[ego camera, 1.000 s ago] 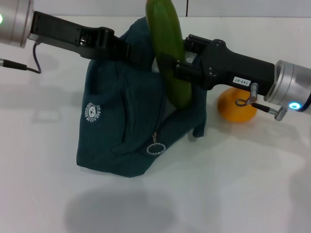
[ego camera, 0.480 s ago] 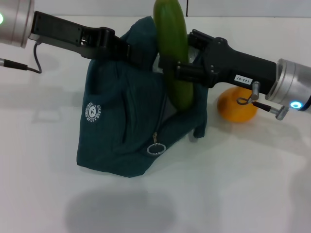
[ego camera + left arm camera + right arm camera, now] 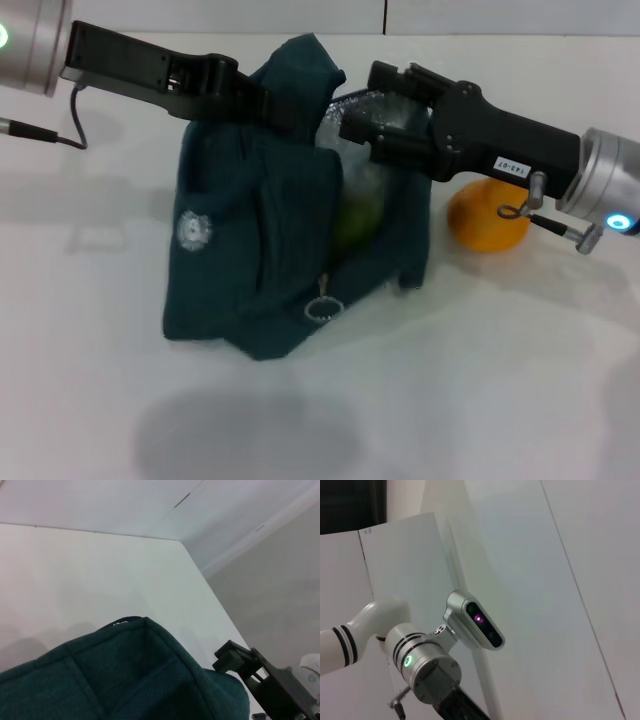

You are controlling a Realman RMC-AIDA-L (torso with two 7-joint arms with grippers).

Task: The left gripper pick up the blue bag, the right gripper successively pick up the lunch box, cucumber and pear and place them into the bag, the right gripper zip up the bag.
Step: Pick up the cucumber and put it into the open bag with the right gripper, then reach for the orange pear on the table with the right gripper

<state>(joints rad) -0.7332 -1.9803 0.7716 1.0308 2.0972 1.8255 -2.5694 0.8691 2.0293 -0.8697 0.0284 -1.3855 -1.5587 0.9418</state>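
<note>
The blue bag (image 3: 250, 240) stands on the white table, its top edge held up by my left gripper (image 3: 272, 105), which is shut on the fabric. My right gripper (image 3: 362, 100) hovers open over the bag's mouth with nothing between its fingers. The cucumber (image 3: 350, 225) shows as a blurred green shape low in the bag's opening, free of the gripper. A pale shiny surface lies behind it in the mouth; I cannot tell whether it is the lunch box. The pear (image 3: 487, 218) rests on the table under the right arm. In the left wrist view the bag (image 3: 125, 680) fills the foreground, with the right gripper (image 3: 235, 660) beyond.
The bag's ring zip pull (image 3: 322, 308) hangs on the front, near the table. A thin cable (image 3: 45, 135) trails from the left arm at the far left. The right wrist view shows only the left arm's silver section (image 3: 427, 667) and a wall.
The cucumber, held upright above the bag a second ago, has left the right gripper and dropped into the bag. The bag has shifted and sagged slightly.
</note>
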